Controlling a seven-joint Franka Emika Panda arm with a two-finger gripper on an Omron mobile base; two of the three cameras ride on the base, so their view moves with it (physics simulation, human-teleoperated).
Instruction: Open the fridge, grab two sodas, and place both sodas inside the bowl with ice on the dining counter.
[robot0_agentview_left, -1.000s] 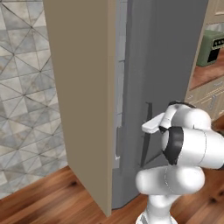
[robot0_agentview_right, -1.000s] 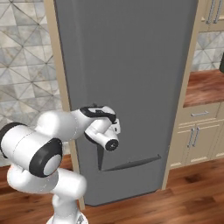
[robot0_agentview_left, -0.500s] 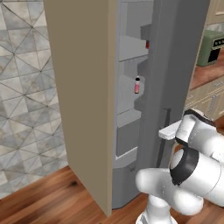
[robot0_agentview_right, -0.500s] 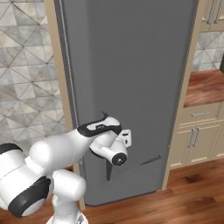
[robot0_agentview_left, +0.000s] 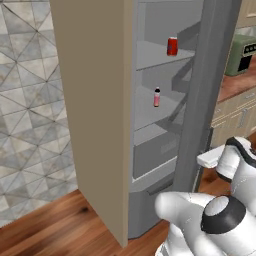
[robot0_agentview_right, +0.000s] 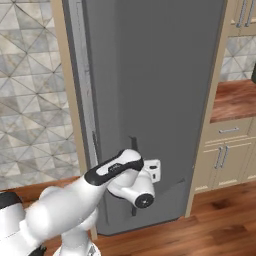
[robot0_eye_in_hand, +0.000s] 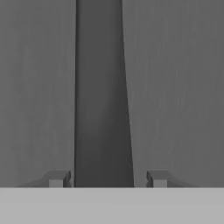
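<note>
The grey fridge (robot0_agentview_left: 150, 150) stands with its door (robot0_agentview_right: 165, 75) swung partly out. On an upper shelf inside stands one soda, a red can (robot0_agentview_left: 172, 46). The other soda, a small pink bottle (robot0_agentview_left: 157, 97), stands on the shelf below it. My gripper (robot0_eye_in_hand: 107, 179) is at the door's outer face, low down, and is open. Its fingertips (robot0_eye_in_hand: 57, 179) straddle the dark vertical handle (robot0_eye_in_hand: 103, 109) with a small gap on each side. From the right base view my hand (robot0_agentview_right: 150, 170) presses close to the door beside the handle (robot0_agentview_right: 132, 145). The bowl and the dining counter are out of view.
A beige side frame (robot0_agentview_left: 90, 100) flanks the fridge on the left, with a tiled wall (robot0_agentview_left: 30, 125) beyond it. Cream cabinets (robot0_agentview_right: 230, 150) under a wood-topped wall counter (robot0_agentview_right: 235, 100) stand to the right, with a green appliance (robot0_agentview_left: 242, 52) on it. The floor is wood.
The door has swung further out, baring the shelves, can and bottle. My hand travelled with it, and the fingers have parted from the handle.
</note>
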